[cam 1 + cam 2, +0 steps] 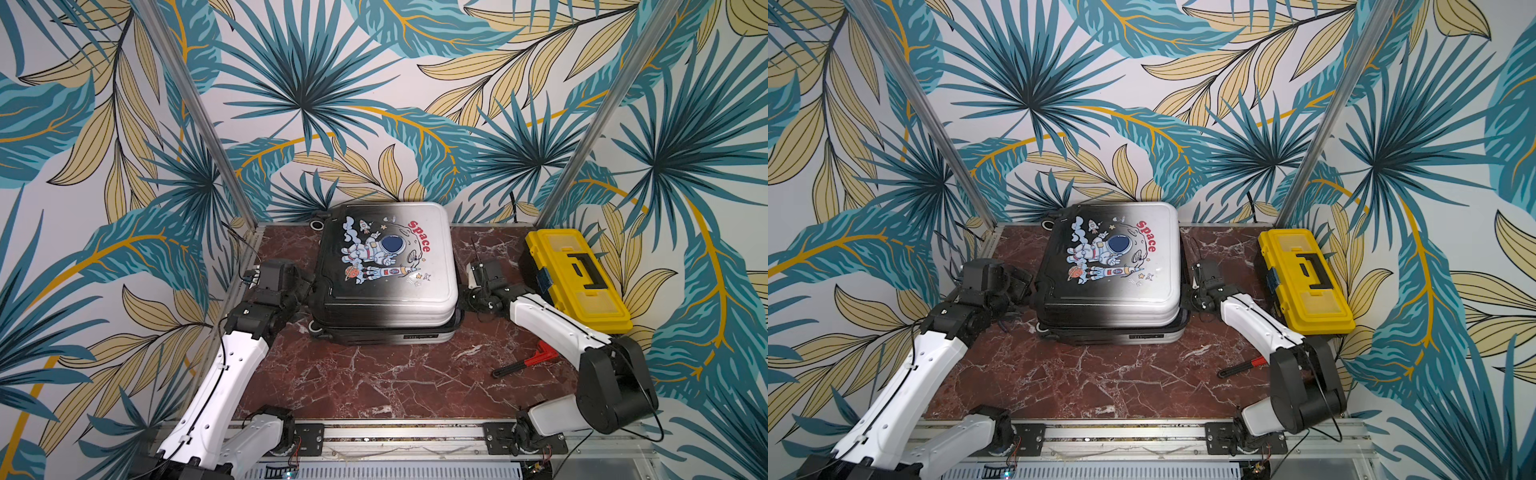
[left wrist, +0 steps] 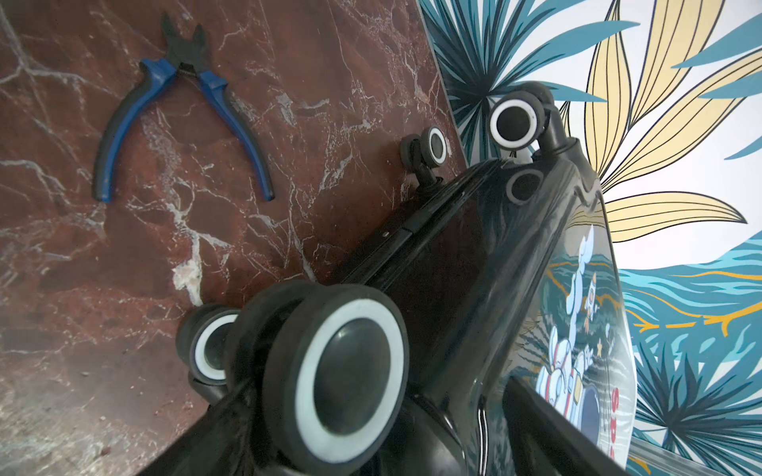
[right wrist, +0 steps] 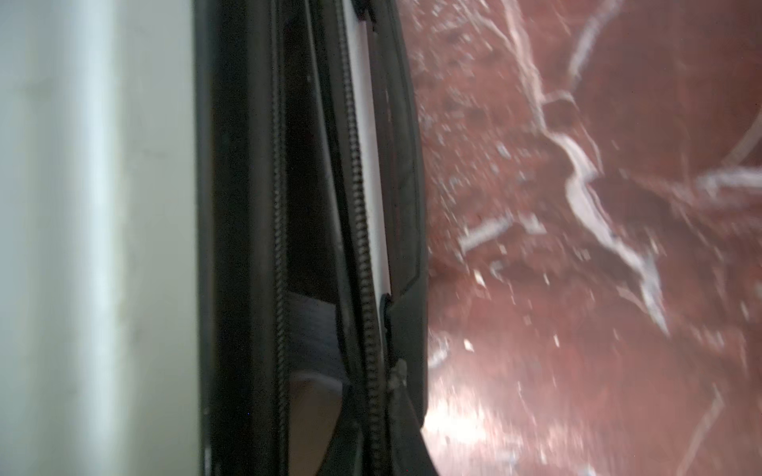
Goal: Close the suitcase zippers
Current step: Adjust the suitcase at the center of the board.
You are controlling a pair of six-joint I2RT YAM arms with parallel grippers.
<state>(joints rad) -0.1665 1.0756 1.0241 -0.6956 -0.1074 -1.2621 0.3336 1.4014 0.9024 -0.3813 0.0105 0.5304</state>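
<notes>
Blue pliers (image 2: 185, 62) near suitcase (image 2: 474, 268) wheels (image 2: 350, 371), clear in left wrist view

Even bright light; suitcase (image 3: 82, 206) blurred in right-wrist view.

Wallpaper (image 1: 374, 62) printed with large teal and pale-yellow leaves on white covers the back and both sides of the enclosure. Two aluminium posts, one (image 1: 200, 112) at the far left corner and one (image 1: 606, 112) at the far right corner, lean outward as they rise in both top views. The tabletop (image 1: 374, 382) is red-brown marble pattern with white veins. An aluminium rail (image 1: 395, 434) runs along its near edge. The light is soft and even, with faint shadows.
</notes>
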